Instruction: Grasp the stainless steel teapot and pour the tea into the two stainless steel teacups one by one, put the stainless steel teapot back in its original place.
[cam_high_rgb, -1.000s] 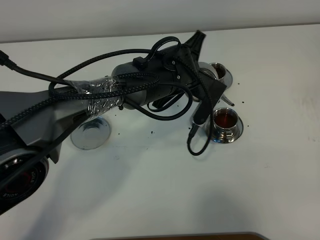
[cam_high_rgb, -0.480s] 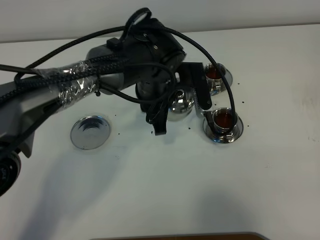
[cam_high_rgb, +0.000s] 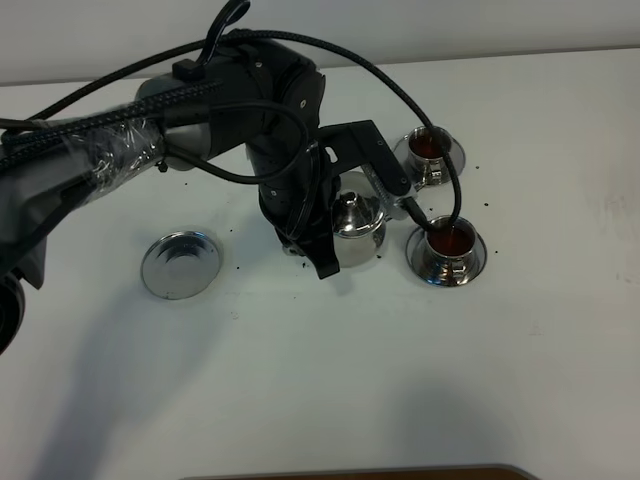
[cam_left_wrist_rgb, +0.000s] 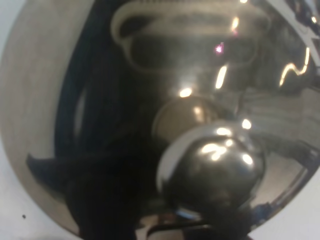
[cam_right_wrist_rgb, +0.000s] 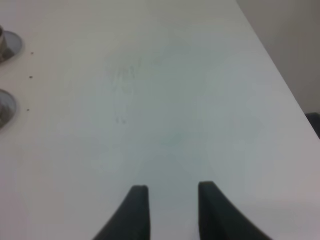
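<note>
1. Base disc (cam_high_rgb: 181, 264) sits nearest on the tabletop (cam_high_rgb: 330, 390), bare and well apart from the pot. It is the slot the pot must go back to.
2. Near teacup (cam_high_rgb: 447, 243) stands on its saucer and holds brown tea, well up the wall.
3. Stainless steel teapot (cam_high_rgb: 358, 222) is just beside that cup, about upright with the lid on and the spout towards the cup. It hangs under the left gripper (cam_high_rgb: 322, 240). Whether it clears the tabletop I cannot tell.
4. Left fingers are hidden by the wrist. Judging by how the pot hangs, they are clamped on its handle. The left wrist view shows only the lid knob (cam_left_wrist_rgb: 210, 167) and mirrored dome.
5. Far teacup (cam_high_rgb: 429, 150) also stands on its saucer with brown tea inside.
6. Both cups are filled, so pouring looks done. What remains is to carry the pot to the disc.
7. Right gripper (cam_right_wrist_rgb: 172, 210) is parked over bare tabletop, off to the side. Its fingers stand slightly apart with nothing between them.
</note>
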